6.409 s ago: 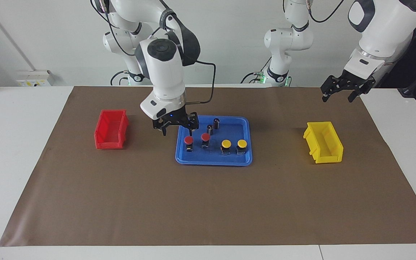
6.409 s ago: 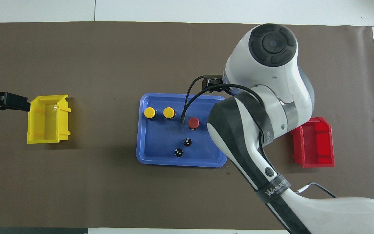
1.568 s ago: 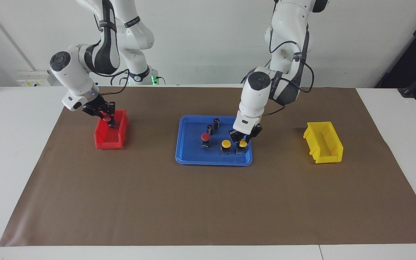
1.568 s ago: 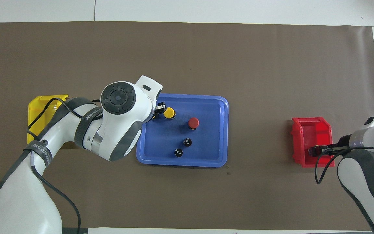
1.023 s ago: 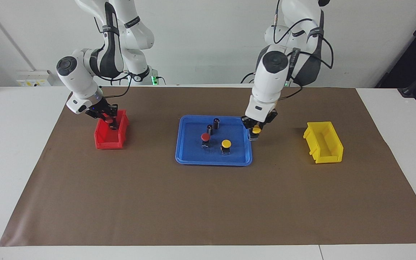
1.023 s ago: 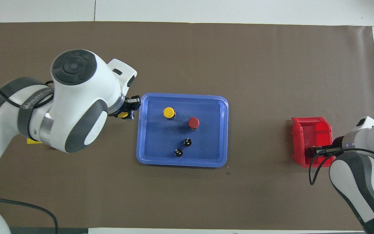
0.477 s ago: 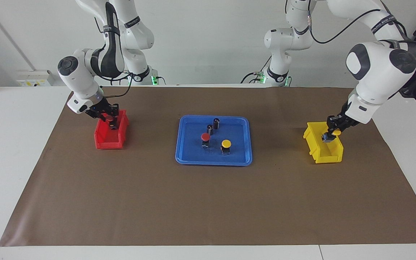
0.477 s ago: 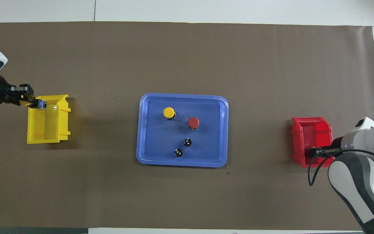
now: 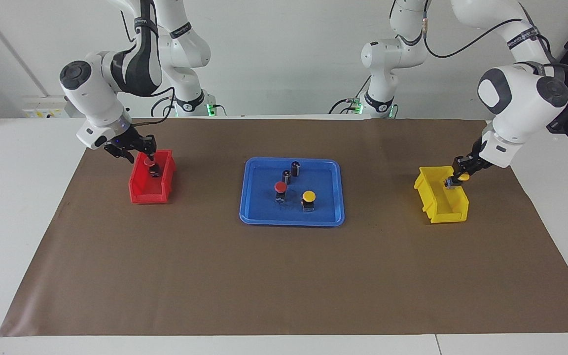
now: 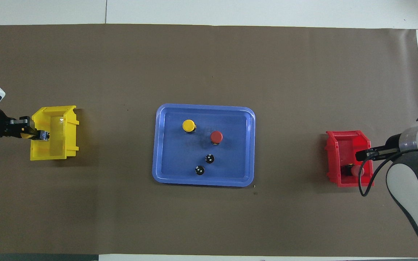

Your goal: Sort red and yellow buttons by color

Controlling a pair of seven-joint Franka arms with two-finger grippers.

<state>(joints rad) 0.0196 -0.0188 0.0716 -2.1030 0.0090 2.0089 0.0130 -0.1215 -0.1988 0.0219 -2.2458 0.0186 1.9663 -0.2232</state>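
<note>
One red button [image 9: 152,165] lies in the red bin [image 9: 142,195], also seen as the red button [image 10: 354,170] in the red bin [image 10: 331,159]. My right gripper [image 9: 132,148] hangs open just above that bin's edge nearer the robots, apart from the button; it is the right gripper [image 10: 358,156] from above. My left gripper [image 9: 456,179] is shut on a yellow button [image 9: 463,177], held tilted over the yellow bin [image 9: 444,211]. From above the left gripper [image 10: 35,135] holds the yellow button [image 10: 44,135] over the yellow bin [image 10: 70,139]. A red button [image 9: 280,187] and a yellow button [image 9: 308,196] stand in the blue tray [image 9: 291,222].
Two dark cylinders [image 9: 286,176] [image 9: 295,167] stand in the tray, nearer the robots than the buttons. The tray [image 10: 201,183] sits mid-table on a brown mat [image 9: 284,286], with one bin toward each end of the table.
The right gripper opened, dropped the red button into the red bin and rose away. The left gripper carried its yellow button from beside the tray to over the yellow bin.
</note>
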